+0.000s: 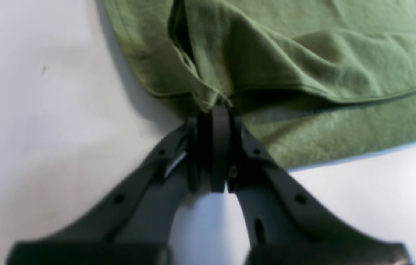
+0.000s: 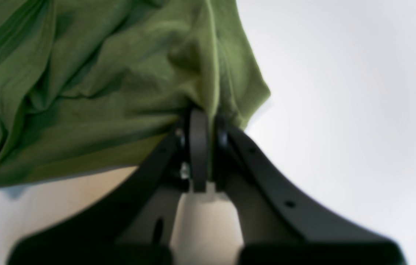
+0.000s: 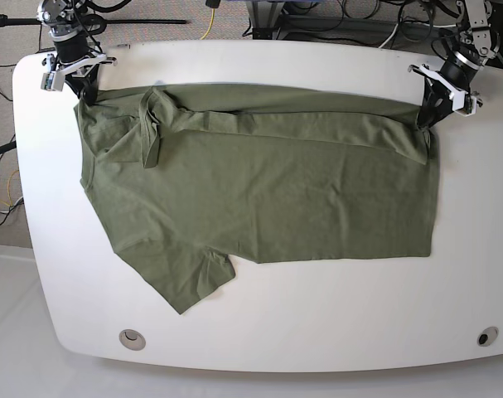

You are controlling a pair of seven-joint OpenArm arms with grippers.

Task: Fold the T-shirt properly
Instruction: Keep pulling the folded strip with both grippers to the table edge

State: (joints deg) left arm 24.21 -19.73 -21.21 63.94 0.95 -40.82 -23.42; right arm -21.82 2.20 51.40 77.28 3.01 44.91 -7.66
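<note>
The T-shirt (image 3: 301,191) lies across the worktop (image 3: 301,332), its long axis running left to right in the base view. Both tools pinch cloth at its far edge: the left gripper (image 3: 423,124) at that view's right end, the right gripper (image 3: 87,98) at its left. Most cloth lies on the camera's side, so the next fold probably goes nearward, both arms level.

T-shirt (image 3: 301,195) across the white table (image 3: 317,327), one sleeve (image 3: 189,278) front left, folded strip (image 3: 276,120) along the back
</note>
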